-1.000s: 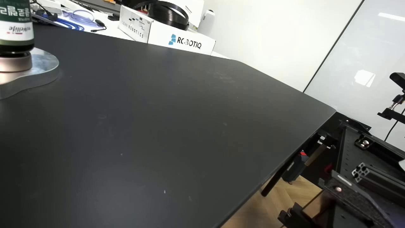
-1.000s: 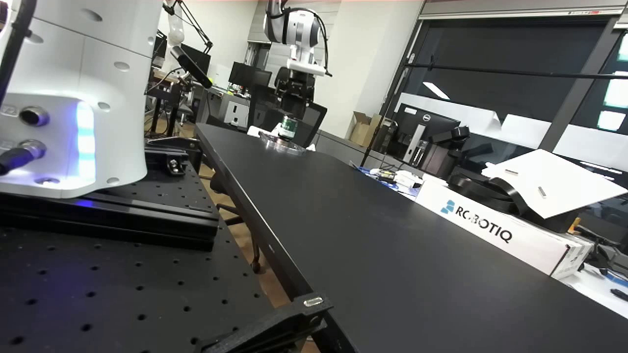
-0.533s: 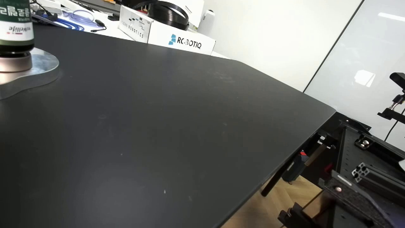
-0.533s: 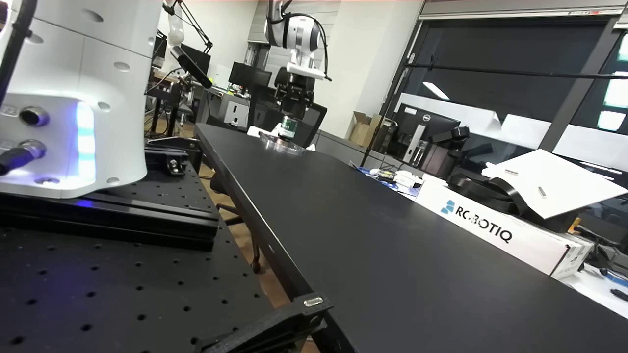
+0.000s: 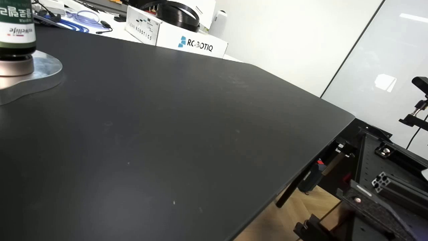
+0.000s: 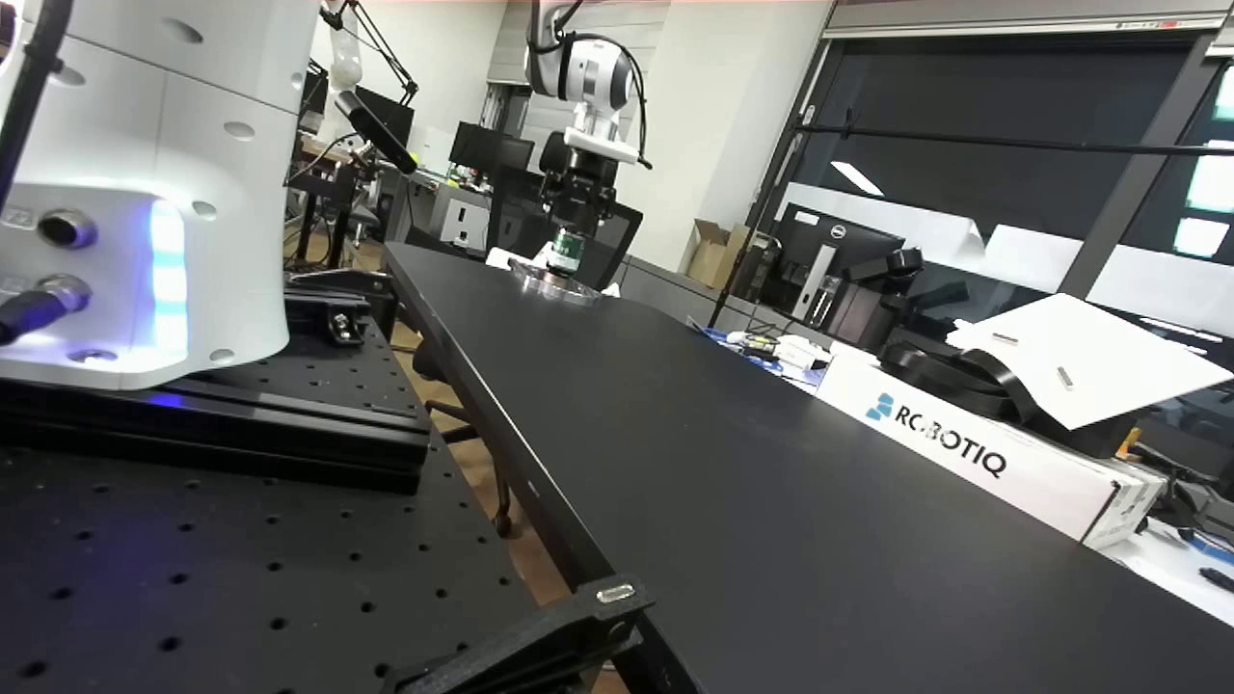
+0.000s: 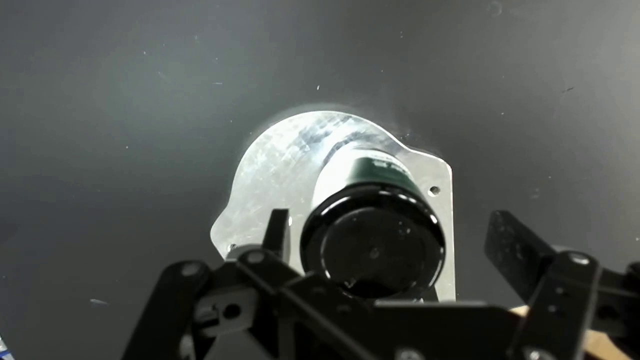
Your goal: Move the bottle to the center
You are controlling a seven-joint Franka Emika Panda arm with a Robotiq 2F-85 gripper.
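1. The matte black tabletop (image 5: 180, 134) spread across the scene, with its unmarked center (image 6: 713, 424) as the goal.
2. The white robot arm (image 6: 590, 69) reached over the tabletop's far end in an exterior view, its wrist above the task's object.
3. The silver metal plate (image 7: 280, 175) lay flat at that far end, with the center toward the near side of it. Where the plate's curved rim (image 5: 33, 86) showed at left in an exterior view, the center lay to the right.
4. The black pincer (image 7: 387, 222) pointed down, its fingers (image 7: 517, 247) spread wide, with nothing seen in their grip.
5. The green-labelled bottle (image 7: 375, 225) stood upside down on the plate, long axis vertical, between the fingers as the wrist view showed it. How deep they reached alongside could not be told.
6. In that view the bottle sat off-middle: just beside the left finger (image 7: 277, 232), with a wider gap to the right one. Closing probably called for a slight shift leftward there; otherwise the left finger might push first and tip the bottle.
7. The silvery cap (image 5: 15, 68) rested on the plate, so a straight lift before the carry looked safest.
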